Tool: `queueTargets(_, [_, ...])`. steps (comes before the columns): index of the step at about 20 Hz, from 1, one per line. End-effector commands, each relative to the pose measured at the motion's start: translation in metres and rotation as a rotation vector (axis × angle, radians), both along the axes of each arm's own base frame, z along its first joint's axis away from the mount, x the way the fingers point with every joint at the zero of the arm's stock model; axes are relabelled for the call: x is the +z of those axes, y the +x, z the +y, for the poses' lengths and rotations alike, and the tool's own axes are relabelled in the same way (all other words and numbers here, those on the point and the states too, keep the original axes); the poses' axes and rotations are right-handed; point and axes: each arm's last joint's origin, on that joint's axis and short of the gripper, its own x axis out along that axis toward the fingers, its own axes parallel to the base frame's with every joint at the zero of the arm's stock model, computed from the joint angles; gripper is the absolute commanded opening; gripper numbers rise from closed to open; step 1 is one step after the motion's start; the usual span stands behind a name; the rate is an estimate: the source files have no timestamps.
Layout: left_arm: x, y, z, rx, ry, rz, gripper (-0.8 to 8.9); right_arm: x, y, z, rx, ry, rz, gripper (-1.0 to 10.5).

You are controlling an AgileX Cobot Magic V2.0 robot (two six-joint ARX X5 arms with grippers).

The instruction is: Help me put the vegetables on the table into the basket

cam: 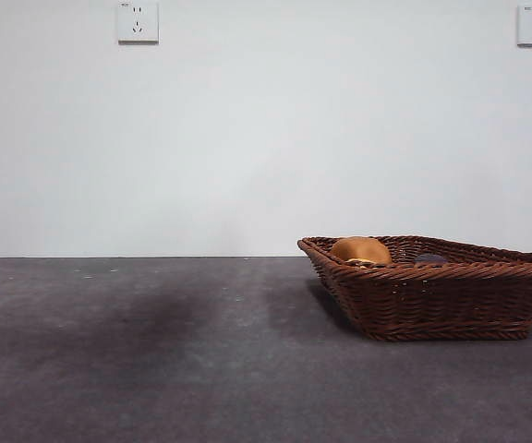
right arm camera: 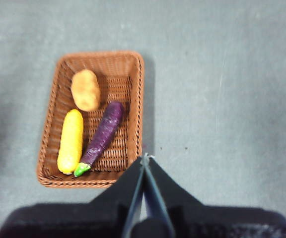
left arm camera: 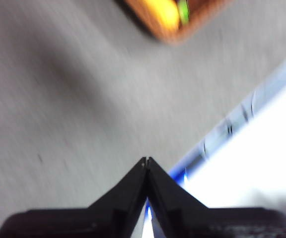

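Front view. The basket [cam: 441, 288] stands on the table [cam: 155, 360] at the right of the picture. Over its rim I see the rounded top of the potato [cam: 360, 249] and, beside it, a low dark sliver that may be the eggplant [cam: 430, 259]; too little shows to be sure. The corn is hidden behind the rim here. Neither of my arms enters this view. Two wall sockets [cam: 138, 21] sit high on the white wall.

Left wrist view. Picture blurred. My left gripper [left arm camera: 146, 159] has its two black jaws pressed together at the tips, holding nothing, above bare table [left arm camera: 73, 99]. A corner of the basket [left arm camera: 170, 32] shows at the far edge, with a yellow patch, the corn [left arm camera: 164, 12], and a green spot next to it that I cannot identify with certainty. A pale band with a blue edge runs along one side.

Right wrist view. My right gripper [right arm camera: 145, 157] is likewise closed tip to tip and empty, hanging just beside one short end of the basket [right arm camera: 133, 64]. Only this view shows the full contents: potato [right arm camera: 85, 89], corn [right arm camera: 70, 141], eggplant [right arm camera: 103, 134] with its green cap [right arm camera: 82, 169].

Count: one basket; three vegetables, one of each, all inside it. Corn and eggplant lie side by side lengthwise, the potato at the far end.
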Motion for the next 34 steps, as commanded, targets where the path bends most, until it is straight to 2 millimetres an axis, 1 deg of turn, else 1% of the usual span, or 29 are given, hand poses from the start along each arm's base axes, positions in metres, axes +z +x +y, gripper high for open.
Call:
queueTargets(1, [0.004, 0.012, 0.005, -0.018, -0.013, -0.115, -0.03, -0.007, 0.016, 0.000, -0.006, 0.006, 0.041, 0.0])
queueTargets(5, [0.023, 0.027, 0.032, 0.166, -0.124, -0.295, -0.03, -0.019, 0.041, -0.001, -0.006, 0.008, 0.113, 0.0])
queueTargets(8, [0.034, 0.031, 0.057, 0.313, -0.188, -0.453, -0.03, -0.028, 0.056, -0.001, -0.006, 0.009, 0.160, 0.0])
queueTargets(10, [0.033, 0.027, 0.072, 0.394, -0.232, -0.581, -0.03, -0.033, 0.065, -0.002, -0.007, 0.010, 0.186, 0.0])
queueTargets(12, [0.023, 0.017, 0.085, 0.458, -0.271, -0.712, -0.03, -0.038, 0.071, -0.002, -0.007, 0.010, 0.206, 0.0])
queueTargets(14, [0.005, 0.007, 0.096, 0.513, -0.278, -0.837, -0.03, -0.041, 0.075, -0.002, -0.006, 0.011, 0.220, 0.0])
queueTargets(15, [-0.008, 0.001, 0.101, 0.540, -0.249, -0.890, -0.03, -0.042, 0.077, -0.002, -0.006, 0.011, 0.224, 0.0])
queueTargets(17, [-0.042, -0.007, 0.111, 0.653, -0.202, -0.941, -0.03, -0.043, 0.078, -0.002, -0.006, 0.011, 0.229, 0.0])
queueTargets(19, [-0.083, -0.012, 0.118, 0.764, -0.187, -0.940, -0.03, -0.043, 0.079, -0.002, -0.007, 0.011, 0.230, 0.0])
queueTargets(21, [-0.123, -0.016, 0.122, 0.826, -0.156, -0.891, -0.03, -0.043, 0.079, -0.002, -0.007, 0.011, 0.230, 0.0])
queueTargets(23, [-0.155, -0.019, 0.123, 0.835, -0.137, -0.850, -0.03, -0.043, 0.079, -0.002, -0.006, 0.011, 0.230, 0.0])
queueTargets(25, [-0.179, -0.021, 0.123, 0.833, -0.128, -0.828, -0.03, -0.043, 0.079, -0.002, -0.006, 0.011, 0.230, 0.0])
queueTargets(26, [-0.189, -0.021, 0.123, 0.834, -0.125, -0.822, -0.03, -0.043, 0.079, -0.002, -0.007, 0.011, 0.230, 0.0])
queueTargets(28, [-0.203, -0.022, 0.123, 0.833, -0.122, -0.815, -0.03, -0.043, 0.079, -0.002, -0.007, 0.011, 0.230, 0.0])
queueTargets(34, [-0.224, -0.024, 0.123, 0.826, -0.111, -0.818, -0.03, -0.043, 0.079, -0.002, -0.007, 0.011, 0.230, 0.0])
